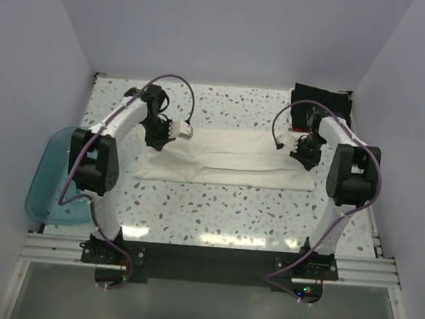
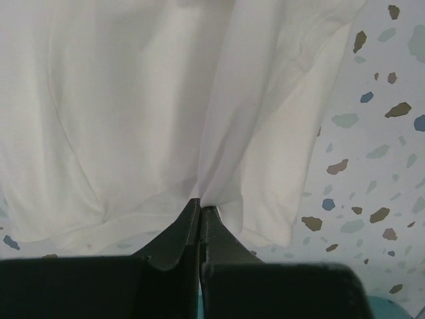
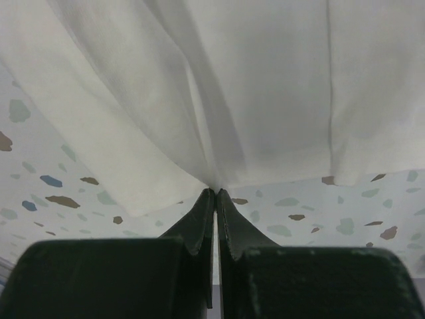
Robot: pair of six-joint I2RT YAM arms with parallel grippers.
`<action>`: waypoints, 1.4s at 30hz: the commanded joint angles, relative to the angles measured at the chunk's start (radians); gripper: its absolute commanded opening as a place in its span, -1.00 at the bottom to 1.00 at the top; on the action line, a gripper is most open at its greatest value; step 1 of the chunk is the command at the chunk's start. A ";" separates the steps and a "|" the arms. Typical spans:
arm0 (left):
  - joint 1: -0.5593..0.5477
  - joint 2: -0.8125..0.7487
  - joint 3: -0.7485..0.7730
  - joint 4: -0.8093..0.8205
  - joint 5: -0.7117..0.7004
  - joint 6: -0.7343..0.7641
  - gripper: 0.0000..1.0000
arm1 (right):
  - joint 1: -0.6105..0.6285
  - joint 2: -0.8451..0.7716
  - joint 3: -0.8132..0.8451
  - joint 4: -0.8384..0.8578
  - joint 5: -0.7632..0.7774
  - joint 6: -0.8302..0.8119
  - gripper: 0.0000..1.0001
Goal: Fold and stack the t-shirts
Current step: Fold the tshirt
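Item: plain white cloth t-shirt (image 1: 227,164), folded into a long strip | left gripper (image 2: 200,207), right gripper (image 3: 216,193): jaws clamped on its opposite ends | likely to be let go on the table

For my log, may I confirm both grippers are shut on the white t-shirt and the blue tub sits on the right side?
No: the top external view shows the blue tub on the left side. The left gripper and right gripper are shut on the white t-shirt.
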 commanded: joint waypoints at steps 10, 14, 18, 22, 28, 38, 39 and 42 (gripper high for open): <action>0.061 0.069 -0.011 0.203 -0.037 -0.152 -0.53 | 0.000 0.054 0.075 0.072 0.035 0.110 -0.33; 0.111 0.017 0.012 0.241 0.033 -0.277 -0.28 | -0.007 0.030 0.124 0.081 0.039 0.212 -0.07; 0.135 -0.073 -0.025 0.264 0.127 -0.403 -0.25 | -0.010 0.004 0.202 0.024 0.023 0.326 -0.09; 0.063 -0.150 -0.085 0.300 0.147 -0.492 -0.25 | -0.010 -0.018 0.204 -0.031 0.002 0.413 -0.20; 0.040 -0.161 -0.152 0.309 0.190 -0.557 -0.25 | -0.009 -0.023 0.147 -0.073 -0.012 0.455 -0.62; 0.060 -0.227 -0.369 0.462 0.164 -0.782 -0.19 | -0.001 0.112 0.105 0.088 0.040 0.541 -0.54; 0.068 -0.234 -0.378 0.471 0.158 -0.799 -0.19 | 0.000 0.122 0.107 0.110 0.054 0.542 -0.53; 0.120 -0.242 -0.393 0.487 0.142 -0.842 -0.19 | 0.014 0.119 0.139 0.098 0.060 0.550 -0.51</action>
